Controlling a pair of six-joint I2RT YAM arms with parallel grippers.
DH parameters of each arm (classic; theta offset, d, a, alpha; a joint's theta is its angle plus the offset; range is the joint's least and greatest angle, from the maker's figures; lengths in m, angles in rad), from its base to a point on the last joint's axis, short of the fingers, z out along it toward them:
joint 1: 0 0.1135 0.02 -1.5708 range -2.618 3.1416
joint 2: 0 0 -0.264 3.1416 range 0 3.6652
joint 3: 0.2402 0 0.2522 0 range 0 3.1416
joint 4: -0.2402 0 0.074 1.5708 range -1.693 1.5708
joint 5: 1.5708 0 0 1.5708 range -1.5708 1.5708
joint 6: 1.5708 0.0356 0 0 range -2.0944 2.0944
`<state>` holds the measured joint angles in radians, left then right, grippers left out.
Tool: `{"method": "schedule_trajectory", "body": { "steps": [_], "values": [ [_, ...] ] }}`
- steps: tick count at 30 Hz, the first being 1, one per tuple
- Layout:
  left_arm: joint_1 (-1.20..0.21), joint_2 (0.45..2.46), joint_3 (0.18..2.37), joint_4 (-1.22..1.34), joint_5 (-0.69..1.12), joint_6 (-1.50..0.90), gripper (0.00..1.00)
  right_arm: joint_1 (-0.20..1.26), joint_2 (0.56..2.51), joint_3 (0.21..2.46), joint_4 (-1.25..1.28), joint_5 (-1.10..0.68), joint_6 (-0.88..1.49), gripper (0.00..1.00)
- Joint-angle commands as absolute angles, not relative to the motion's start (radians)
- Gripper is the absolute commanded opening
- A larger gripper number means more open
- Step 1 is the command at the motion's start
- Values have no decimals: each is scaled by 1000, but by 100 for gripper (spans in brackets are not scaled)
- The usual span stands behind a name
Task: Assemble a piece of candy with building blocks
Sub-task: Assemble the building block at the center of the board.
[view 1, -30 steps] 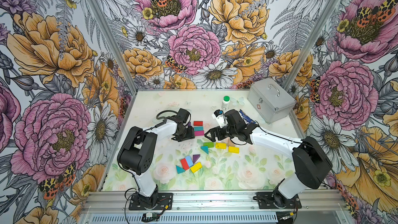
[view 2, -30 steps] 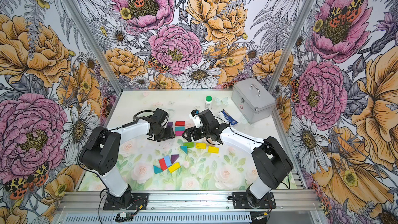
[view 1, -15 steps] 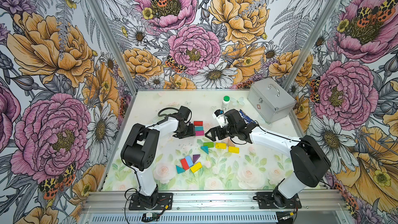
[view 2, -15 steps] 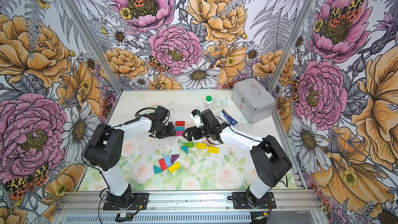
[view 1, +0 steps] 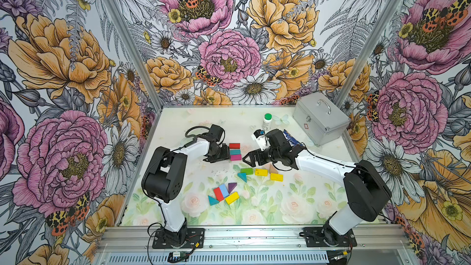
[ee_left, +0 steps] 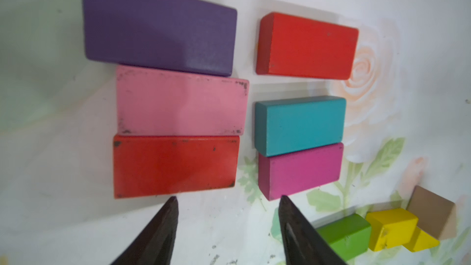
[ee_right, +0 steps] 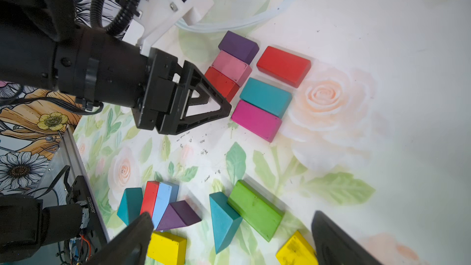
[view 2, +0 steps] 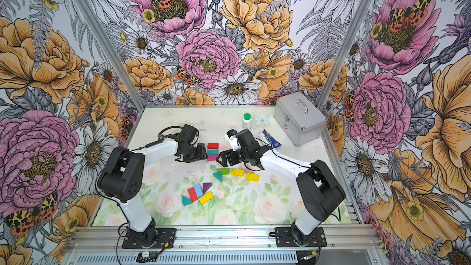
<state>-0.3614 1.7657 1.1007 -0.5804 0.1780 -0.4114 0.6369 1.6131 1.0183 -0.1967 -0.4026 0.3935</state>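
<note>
The left gripper [ee_left: 229, 200] hovers half-spread and empty, just short of the six laid blocks [ee_left: 178, 108] on the counter [ee_left: 46, 164]. The right gripper [ee_right: 230, 221] gapes wide and empty over the loose blocks [ee_right: 254, 210]. I'd gently nudge the stray red block [ee_left: 305, 45] flush against the teal block [ee_left: 299, 124].

From overhead, you see a red block [view 2: 212, 145], a teal block [view 2: 212, 151] and a magenta block [view 2: 212, 158] lying in a column mid-table [view 2: 280, 200]. Your left gripper [view 2: 201, 158] hangs just left of them. Your right gripper [view 2: 221, 158] points at the magenta block from just beside it. Nearer the rail, a green block [view 2: 223, 171] and a yellow block [view 2: 237, 172] lie side by side. A white bottle [view 2: 246, 121] and a silver case [view 2: 298, 121] stand at the back.
</note>
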Motion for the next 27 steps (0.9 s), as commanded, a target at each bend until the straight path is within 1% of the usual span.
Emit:
{"method": "schedule_trajectory", "body": {
  "steps": [1, 5, 9, 15, 27],
  "values": [
    [-326, 1622, 1041, -583, 223, -403, 64, 656, 1612, 1044, -185, -422, 400, 98],
    [-253, 1493, 962, -596, 253, -405, 65, 683, 1653, 1071, -184, -423, 415, 97],
    [-186, 1440, 934, -607, 268, -393, 66, 719, 1709, 1112, -181, -424, 422, 97],
    [-148, 1436, 943, -609, 275, -376, 68, 750, 1801, 1176, -170, -436, 437, 96],
    [-102, 1419, 930, -611, 269, -370, 71, 759, 1957, 1273, -145, -503, 449, 95]
  ]
}}
